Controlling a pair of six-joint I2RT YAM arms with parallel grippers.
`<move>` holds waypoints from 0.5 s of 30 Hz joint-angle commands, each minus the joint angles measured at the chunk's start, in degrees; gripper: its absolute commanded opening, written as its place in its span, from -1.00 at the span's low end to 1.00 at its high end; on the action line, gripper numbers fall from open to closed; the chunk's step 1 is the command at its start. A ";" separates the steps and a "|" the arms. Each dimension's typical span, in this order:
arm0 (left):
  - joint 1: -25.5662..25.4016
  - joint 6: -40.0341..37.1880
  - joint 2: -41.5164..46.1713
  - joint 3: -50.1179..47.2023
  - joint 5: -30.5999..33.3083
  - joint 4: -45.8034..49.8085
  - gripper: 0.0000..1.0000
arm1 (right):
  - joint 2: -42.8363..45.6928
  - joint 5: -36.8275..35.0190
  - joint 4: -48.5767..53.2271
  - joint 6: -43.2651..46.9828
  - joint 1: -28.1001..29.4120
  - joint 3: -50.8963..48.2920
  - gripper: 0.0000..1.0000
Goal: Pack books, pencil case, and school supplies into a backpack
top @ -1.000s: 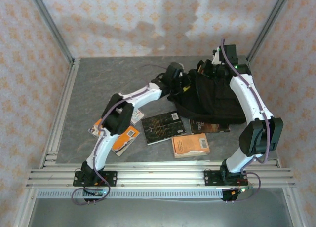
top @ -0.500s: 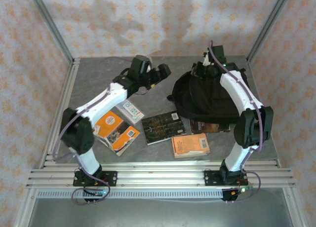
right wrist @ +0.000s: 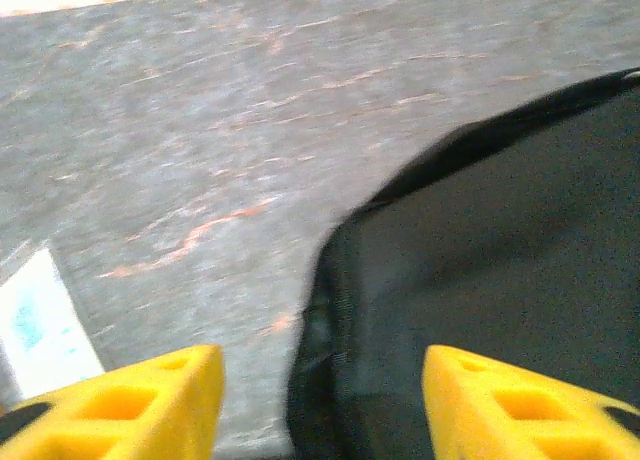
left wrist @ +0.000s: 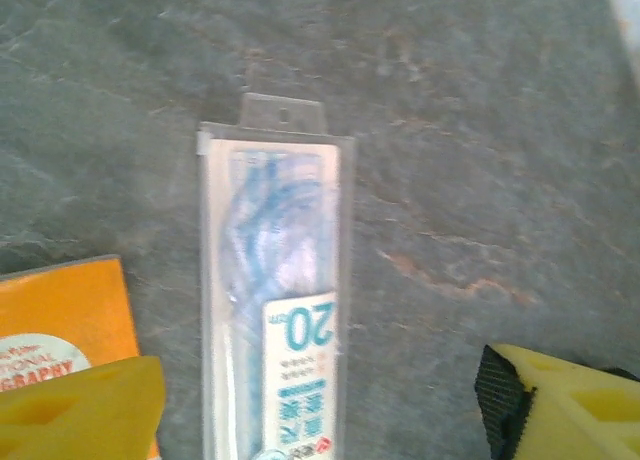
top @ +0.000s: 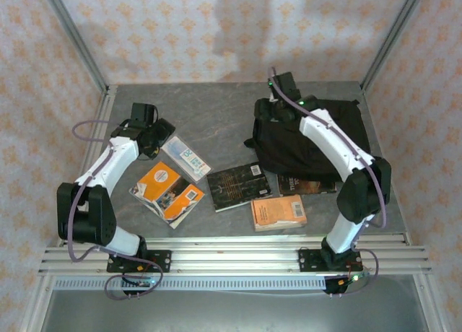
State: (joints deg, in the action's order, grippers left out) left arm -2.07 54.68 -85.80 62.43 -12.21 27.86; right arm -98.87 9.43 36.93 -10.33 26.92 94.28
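Left gripper (left wrist: 320, 380): my fingers stand wide apart with nothing pinched between them. I am hovering low over the grey table (top: 216, 108).
Right gripper (right wrist: 322, 370): about half spread. The wrist view is blurred, but I see no fabric clamped. It sits at the far left edge of the backpack (top: 317, 141).
Packet (left wrist: 275, 310): the clear blue-and-white printed packet lies flat on the table, just beyond the orange-and-white book (top: 167, 191) and well apart from the backpack.
Where it lies from me: directly below and ahead of my left fingers. Its printed-label end sits in the gap between them and its hang-tab end points away.
Long axis: it runs straight away from my left wrist, crosswise to my closing line, so my fingers would meet across its narrow width.
Nearer arm: the left, clearly; the right is across the table at the bag.
Other books: the black book (top: 234, 185), the dark brown book (top: 307, 184) and the small orange book (top: 278, 211) lie in front of the backpack, unpacked.
Next move, as I judge it: drop straight down and close on the packet's long edges.
Risk: it is thin and flat, so my fingertips may skate over it or nudge the orange-and-white book beside my left finger.
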 commanded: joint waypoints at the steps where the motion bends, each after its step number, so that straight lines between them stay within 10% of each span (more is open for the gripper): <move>1: 0.92 2.27 -4.01 -1.87 -2.99 -4.79 0.38 | -6.11 11.35 -1.46 -1.08 3.68 3.55 -0.04; 6: 0.92 3.53 -9.24 -3.37 -5.87 -9.63 -0.04 | -21.41 23.58 0.99 -3.94 6.81 13.46 -0.14; 15: 0.84 4.69 -14.00 -5.59 -6.59 -11.60 -0.16 | -41.51 31.81 7.71 -3.91 10.00 32.28 -0.12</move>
State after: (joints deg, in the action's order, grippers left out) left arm -1.13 58.39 -98.37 57.65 -18.57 18.04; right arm -138.54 35.59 41.06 -13.52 36.01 121.05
